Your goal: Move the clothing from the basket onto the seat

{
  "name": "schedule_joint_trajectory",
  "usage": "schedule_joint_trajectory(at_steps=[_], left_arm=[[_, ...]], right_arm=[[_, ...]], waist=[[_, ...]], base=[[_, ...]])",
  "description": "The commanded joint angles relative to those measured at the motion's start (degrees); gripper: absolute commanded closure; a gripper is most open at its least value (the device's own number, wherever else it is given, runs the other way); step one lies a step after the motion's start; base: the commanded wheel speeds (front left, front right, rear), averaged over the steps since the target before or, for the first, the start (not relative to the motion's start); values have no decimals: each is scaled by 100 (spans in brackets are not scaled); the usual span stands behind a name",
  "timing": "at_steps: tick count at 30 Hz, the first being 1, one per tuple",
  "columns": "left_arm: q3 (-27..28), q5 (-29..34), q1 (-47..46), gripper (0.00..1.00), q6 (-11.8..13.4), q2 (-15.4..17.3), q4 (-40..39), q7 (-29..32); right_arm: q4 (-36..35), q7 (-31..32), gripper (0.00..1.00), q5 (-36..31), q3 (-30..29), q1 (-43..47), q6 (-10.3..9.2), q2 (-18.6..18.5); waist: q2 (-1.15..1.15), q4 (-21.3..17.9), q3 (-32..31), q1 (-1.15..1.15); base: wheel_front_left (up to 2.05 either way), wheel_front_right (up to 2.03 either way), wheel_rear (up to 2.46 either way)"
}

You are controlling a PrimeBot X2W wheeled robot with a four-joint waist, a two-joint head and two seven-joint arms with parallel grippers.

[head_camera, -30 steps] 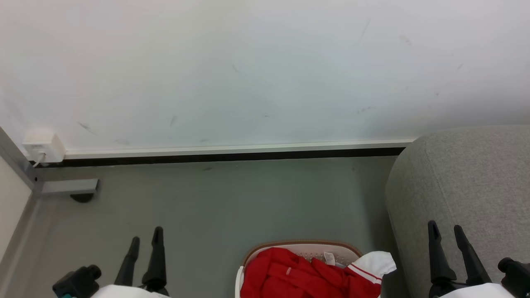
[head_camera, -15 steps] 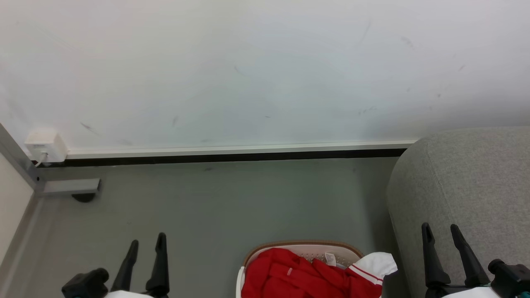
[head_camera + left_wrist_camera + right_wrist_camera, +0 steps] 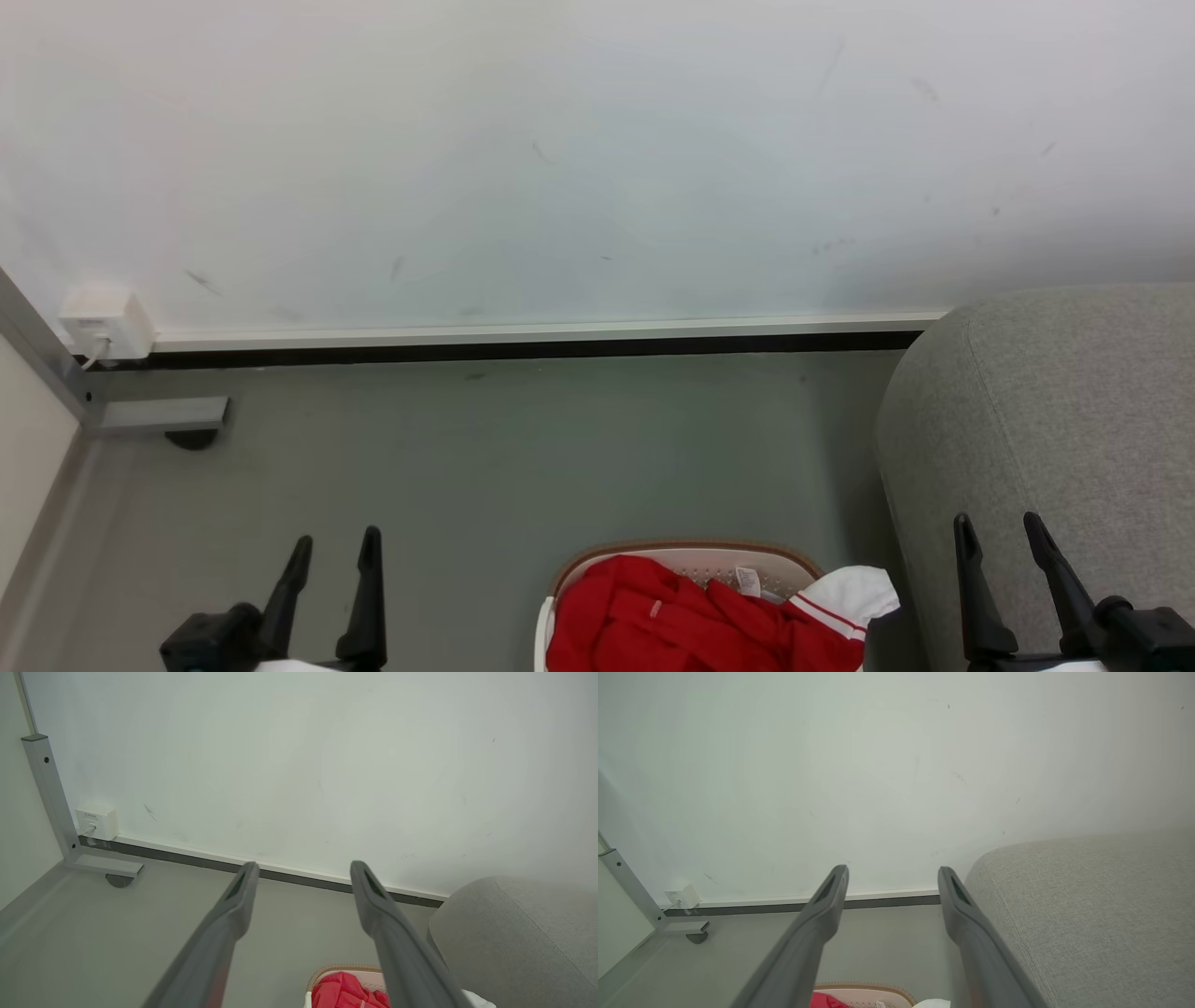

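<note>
1. Red clothes [image 3: 672, 625] are lying in the basket [image 3: 691, 547], which is sitting on the floor [image 3: 485, 448] at the bottom middle of the head view. A white sleeve [image 3: 854, 593] with red stripes is hanging over its right edge.
2. The seat [image 3: 1055, 420] is standing just beside the basket, on its right. All the clothes I am seeing are in the basket.
3. The left gripper [image 3: 338, 537] is hovering over the floor, left of the basket, fingers [image 3: 369, 569] spread apart and holding nothing.
4. The right gripper [image 3: 997, 518] is hovering in front of the seat, right of the basket, also spread wide and holding nothing.
5. I think the job is only starting: the robot is getting ready to reach, and no piece is moved yet.
6. Next, I think one gripper is needing to go down into the basket, close on a thick fold of red cloth, and lift it over the edge.
7. The cloth is soft and floppy, so a second piece may be coming along; a slow lift is looking wise.
</note>
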Motion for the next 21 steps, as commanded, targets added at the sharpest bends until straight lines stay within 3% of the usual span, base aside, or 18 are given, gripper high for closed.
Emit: schedule_joint_trajectory(at_steps=[1, 21], left_arm=[[26, 209, 17, 0, -14, 50, -19, -63], [34, 1044, 138, 0, 14, 56, 98, -282]], right_arm=[[15, -61, 0, -184, -34, 29, -9, -52], [259, -283, 0, -662, -224, 152, -11, -55]], waist=[[0, 6, 4, 0], [0, 8, 31, 0]], base=[[0, 0, 0], [0, 0, 0]])
